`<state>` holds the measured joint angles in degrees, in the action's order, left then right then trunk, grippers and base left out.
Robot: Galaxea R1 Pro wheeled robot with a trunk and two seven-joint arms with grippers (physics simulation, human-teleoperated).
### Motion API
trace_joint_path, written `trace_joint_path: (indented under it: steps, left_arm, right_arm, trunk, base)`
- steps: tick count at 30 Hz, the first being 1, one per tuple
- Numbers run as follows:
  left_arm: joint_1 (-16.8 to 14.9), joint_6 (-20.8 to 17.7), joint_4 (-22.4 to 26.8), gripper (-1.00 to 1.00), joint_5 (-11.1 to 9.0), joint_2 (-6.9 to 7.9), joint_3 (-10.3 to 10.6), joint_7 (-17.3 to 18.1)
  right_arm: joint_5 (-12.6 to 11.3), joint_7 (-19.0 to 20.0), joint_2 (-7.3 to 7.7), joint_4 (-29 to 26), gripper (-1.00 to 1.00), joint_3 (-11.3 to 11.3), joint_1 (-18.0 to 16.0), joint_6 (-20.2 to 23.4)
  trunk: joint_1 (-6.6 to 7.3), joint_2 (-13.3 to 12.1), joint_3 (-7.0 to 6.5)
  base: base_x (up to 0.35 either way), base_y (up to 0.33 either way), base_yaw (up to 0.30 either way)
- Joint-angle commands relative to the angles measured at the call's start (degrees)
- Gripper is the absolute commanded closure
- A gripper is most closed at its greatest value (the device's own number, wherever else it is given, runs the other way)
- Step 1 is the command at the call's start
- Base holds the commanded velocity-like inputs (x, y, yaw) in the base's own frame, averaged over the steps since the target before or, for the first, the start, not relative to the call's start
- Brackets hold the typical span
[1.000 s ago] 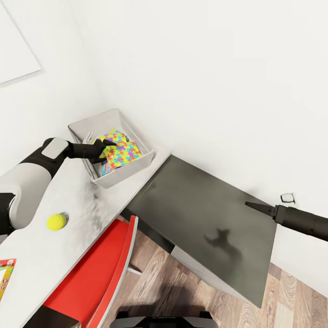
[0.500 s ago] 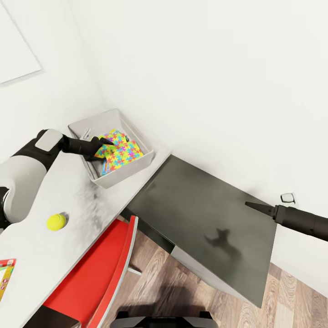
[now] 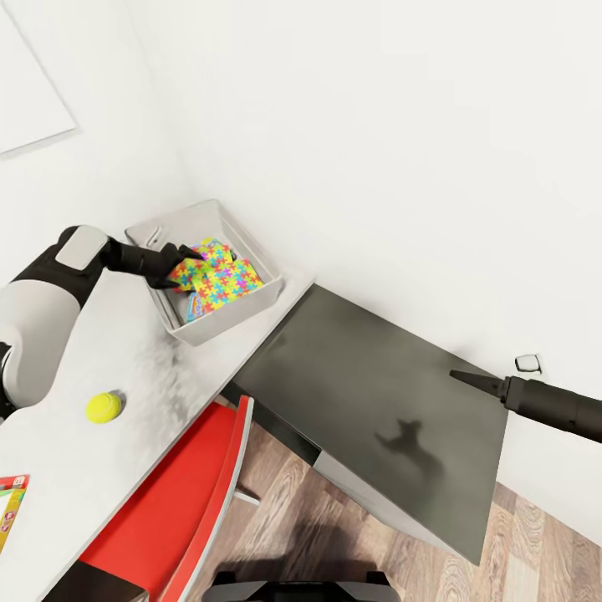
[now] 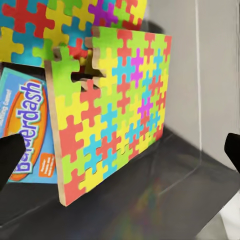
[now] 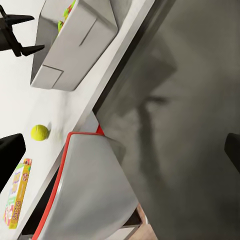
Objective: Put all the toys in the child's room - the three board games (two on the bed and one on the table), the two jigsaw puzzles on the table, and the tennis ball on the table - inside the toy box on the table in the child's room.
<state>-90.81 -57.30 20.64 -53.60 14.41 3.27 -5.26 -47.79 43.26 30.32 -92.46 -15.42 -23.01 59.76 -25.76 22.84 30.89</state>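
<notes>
The grey toy box [image 3: 219,326] stands on the light table [image 3: 125,368] by the wall. Two jigsaw puzzles [image 3: 219,280] lie in it, one slab [image 4: 115,120] leaning over a blue board game [image 4: 30,130]. My left gripper [image 3: 181,266] hovers open at the box's near-left wall, nothing between its fingers [image 4: 10,155]. The tennis ball [image 3: 103,407] rests on the table nearer me, also visible as a small ball [image 5: 39,132]. A yellow-green board game [image 3: 10,502] lies at the table's near end. My right gripper [image 3: 468,379] hangs open over the dark wing [image 3: 368,393].
A red chair [image 3: 192,493] is tucked under the light table's edge. White walls close in behind the box and beside the dark wing. Wood floor [image 3: 535,552] shows past the wing's white front panel.
My left gripper has drawn back leftward from above the puzzles to the box's wall, leaving the puzzle slab inside. The right arm has not moved.
</notes>
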Motion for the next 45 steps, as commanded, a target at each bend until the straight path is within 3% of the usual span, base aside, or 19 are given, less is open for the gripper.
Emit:
trace_joint_path:
  steps: [1,5,13,19,30,45]
  left_arm:
    - [0.0,-0.2,0.5,-1.00,-0.7,0.18,0.3,-0.6]
    - [0.2,-0.3,2.8,-1.00,-1.3,0.48,-0.4,-0.7]
    - [2.7,-1.8,11.2,-1.00,-5.1,0.84,-5.7,-0.3]
    - [4.4,-2.2,14.5,-1.00,-6.2,0.86,-7.3,0.0]
    - [5.7,-2.4,17.6,-1.00,-7.9,0.96,-8.1,0.8]
    - [6.7,-2.5,18.5,-1.00,-8.6,1.04,-8.4,1.2]
  right_arm:
    - [0.2,0.3,0.01,0.0,-1.00,0.0,0.0,0.2]
    - [0.2,0.3,0.01,0.0,-1.00,0.0,0.0,0.2]
    - [0.2,0.3,0.01,0.0,-1.00,0.0,0.0,0.2]
    - [0.2,0.3,0.01,0.0,-1.00,0.0,0.0,0.2]
    - [0.2,0.3,-0.04,0.0,-1.00,0.0,0.0,0.2]
    - [0.2,0.3,-0.04,0.0,-1.00,0.0,0.0,0.2]
  trunk:
    - [-0.03,0.1,0.08]
    - [-0.03,0.1,0.08]
    - [-0.03,0.1,0.08]
    - [-0.03,0.1,0.08]
    - [-0.03,0.1,0.08]
    - [-0.03,0.1,0.08]
  base:
    - [0.000,0.000,0.000]
    - [0.000,0.000,0.000]
    - [-0.001,0.000,0.000]
    - [-0.069,0.000,0.000]
    - [-0.257,0.000,0.000]
    - [-0.276,0.024,0.071]
